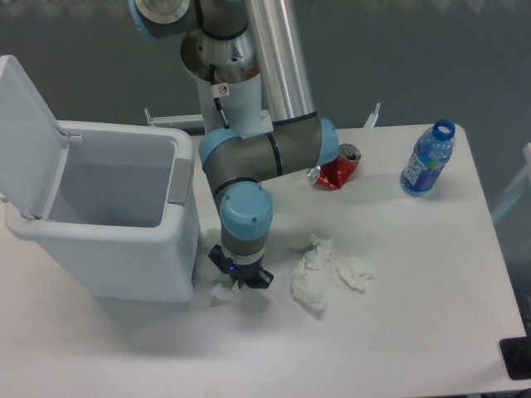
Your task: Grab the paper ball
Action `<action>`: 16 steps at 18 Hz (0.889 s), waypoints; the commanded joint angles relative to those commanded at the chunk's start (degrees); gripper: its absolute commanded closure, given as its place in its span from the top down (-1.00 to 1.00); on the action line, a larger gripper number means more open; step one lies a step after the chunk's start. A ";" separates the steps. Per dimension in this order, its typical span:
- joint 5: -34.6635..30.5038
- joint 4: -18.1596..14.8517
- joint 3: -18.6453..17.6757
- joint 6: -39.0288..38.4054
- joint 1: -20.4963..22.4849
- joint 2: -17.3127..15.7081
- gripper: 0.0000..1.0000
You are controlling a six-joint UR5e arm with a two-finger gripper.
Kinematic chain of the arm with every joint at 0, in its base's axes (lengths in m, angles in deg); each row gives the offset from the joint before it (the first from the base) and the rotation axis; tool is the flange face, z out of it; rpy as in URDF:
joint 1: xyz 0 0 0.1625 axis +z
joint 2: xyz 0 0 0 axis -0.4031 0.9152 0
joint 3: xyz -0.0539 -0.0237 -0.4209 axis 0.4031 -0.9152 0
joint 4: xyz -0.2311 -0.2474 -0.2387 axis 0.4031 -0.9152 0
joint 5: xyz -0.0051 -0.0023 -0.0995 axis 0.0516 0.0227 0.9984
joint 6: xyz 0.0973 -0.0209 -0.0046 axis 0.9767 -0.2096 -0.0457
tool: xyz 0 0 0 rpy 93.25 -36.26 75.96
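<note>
A crumpled white paper ball (221, 290) lies on the white table beside the bin's front right corner. My gripper (240, 280) points straight down onto it, and its fingers are drawn together around the paper. Only the ball's left part shows past the fingers. The rest is hidden under the gripper body.
A white bin (108, 217) with its lid up stands just left of the gripper. Three more crumpled papers (319, 251) (307, 291) (355, 273) lie to the right. A crushed red can (336, 170) and a blue bottle (428, 159) sit further back right.
</note>
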 joint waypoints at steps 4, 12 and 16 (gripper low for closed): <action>0.09 -0.17 1.93 -0.09 1.23 -0.26 -1.00; -3.16 -7.46 14.84 4.57 5.10 0.78 -1.00; -2.90 -8.08 16.61 6.58 10.19 0.09 -1.00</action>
